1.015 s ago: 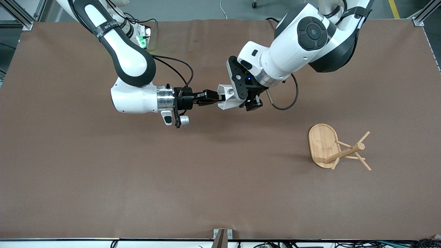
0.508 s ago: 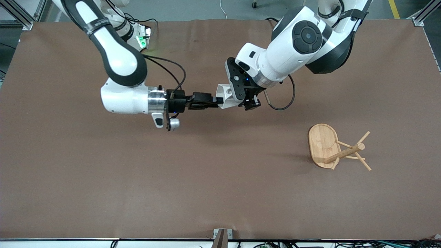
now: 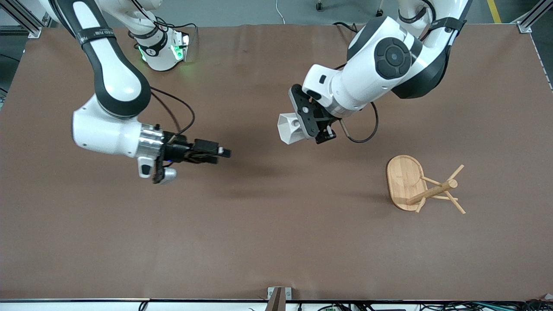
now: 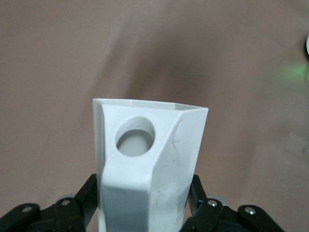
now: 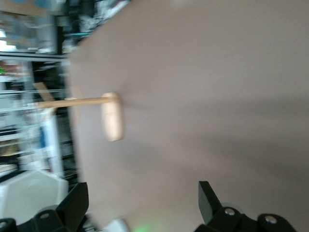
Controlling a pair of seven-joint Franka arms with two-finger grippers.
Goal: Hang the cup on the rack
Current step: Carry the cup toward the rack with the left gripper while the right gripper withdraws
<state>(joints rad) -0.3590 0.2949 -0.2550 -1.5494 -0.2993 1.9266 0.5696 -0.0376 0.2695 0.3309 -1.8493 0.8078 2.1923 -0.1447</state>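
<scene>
A brown table (image 3: 276,242) seen from above, with two white robot arms reaching in from its top edge.

The left gripper (image 3: 312,125) is up in the air over the middle of the table. Its two black fingers (image 4: 82,203) are clamped on the cup (image 3: 290,128), one pressing each side of the cup's lower part. The cup is white and faceted, held on its side clear of the table. In the left wrist view the cup (image 4: 147,169) fills the middle, showing a round hole in one flat face and an angular rim at its outer end.

The right gripper (image 3: 222,152) hangs over the table toward the right arm's end, well apart from the cup. It points sideways toward the middle and holds nothing. In the right wrist view its fingers (image 5: 207,198) stand wide apart with bare table between them.

The rack (image 3: 414,183) stands on the table toward the left arm's end, nearer the front camera than the cup and well apart from it. It is light bamboo, with a flat oval base, a round post and thin angled pegs. Nothing hangs on the pegs. The right wrist view shows the rack (image 5: 112,116) far off, blurred.
</scene>
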